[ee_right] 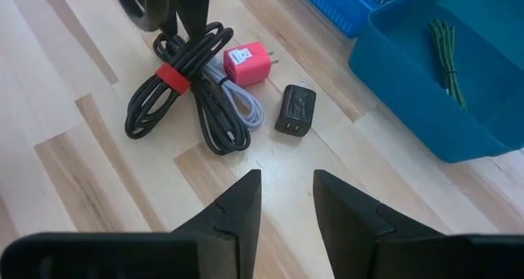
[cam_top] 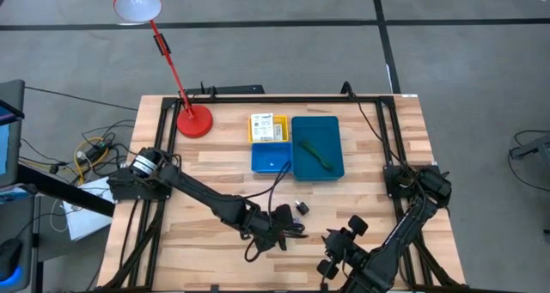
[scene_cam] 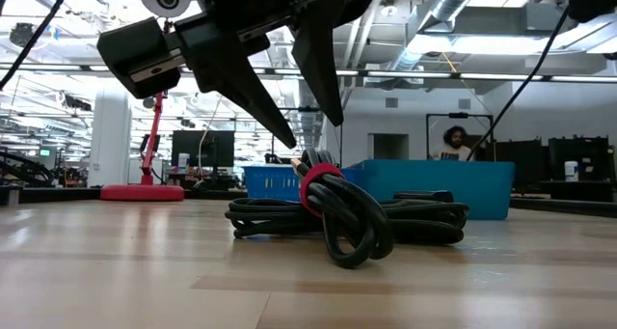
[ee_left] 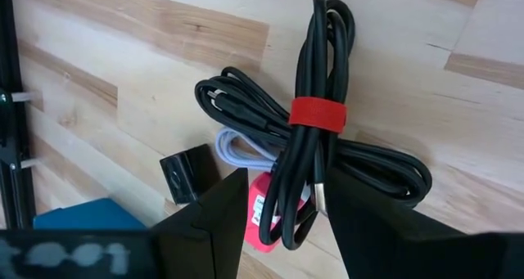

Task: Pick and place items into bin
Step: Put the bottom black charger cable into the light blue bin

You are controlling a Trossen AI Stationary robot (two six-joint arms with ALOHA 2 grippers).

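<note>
A black cable bundle (cam_top: pixel 277 217) (scene_cam: pixel 357 213) (ee_right: pixel 176 91) tied with a red strap (ee_left: pixel 317 114) lies on the table near its near edge. A pink charger (ee_right: pixel 248 64) (ee_left: pixel 260 218), a coiled white cable (ee_right: pixel 241 103) and a small black adapter (ee_right: pixel 296 109) (cam_top: pixel 302 209) lie beside it. My left gripper (cam_top: pixel 288 231) (scene_cam: pixel 313 134) (ee_left: pixel 285 177) is open, pointing down just above the bundle's end, one finger on either side of it. My right gripper (cam_top: pixel 337 241) (ee_right: pixel 286 177) is open and waits to the right of the pile. The teal bin (cam_top: pixel 342 147) holds a green cord (ee_right: pixel 446 46) and the yellow one a white box (cam_top: pixel 266 126).
A red desk lamp stands with its base (cam_top: pixel 193 121) (scene_cam: pixel 143 191) at the far left of the table. The small blue bin (cam_top: pixel 271 160) and the teal one (ee_right: pixel 409 115) sit just beyond the pile. A black frame borders the table's sides. A person shows far off in the room.
</note>
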